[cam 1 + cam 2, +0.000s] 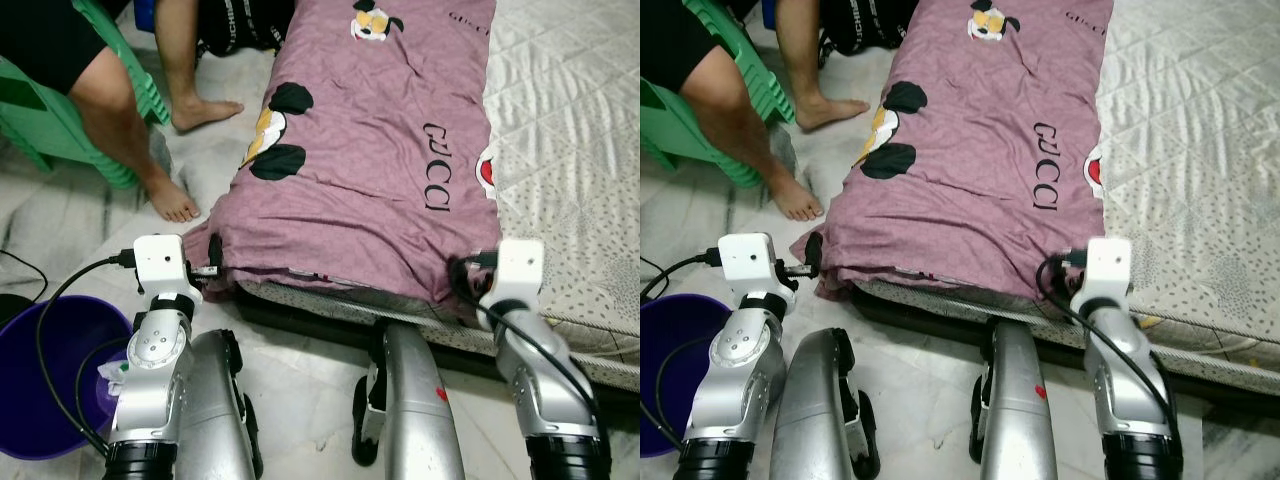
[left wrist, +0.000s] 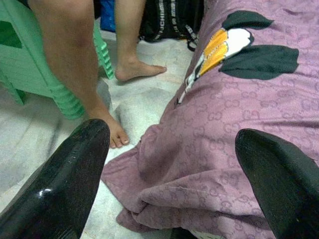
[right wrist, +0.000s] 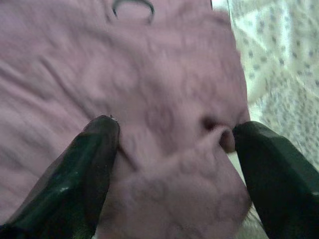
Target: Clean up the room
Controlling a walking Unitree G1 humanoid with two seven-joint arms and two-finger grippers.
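A mauve blanket (image 1: pixel 370 150) printed with cartoon mice and black lettering lies lengthwise on the white quilted mattress (image 1: pixel 570 120). Its near edge hangs over the mattress front. My left gripper (image 2: pixel 174 142) is open at the blanket's near left corner, and the crumpled corner (image 2: pixel 164 204) lies between and just beyond its fingers. My right gripper (image 3: pixel 174 132) is open at the near right corner, with a raised fold of the blanket (image 3: pixel 199 169) bunched between its two fingers (image 3: pixel 94 149).
A person sits on a green plastic stool (image 1: pixel 40 120) at the left, with bare feet (image 1: pixel 175 205) on the floor close to the blanket's left corner. A purple bucket (image 1: pixel 40 370) stands by my left arm. A black bag (image 1: pixel 240 25) lies at the back.
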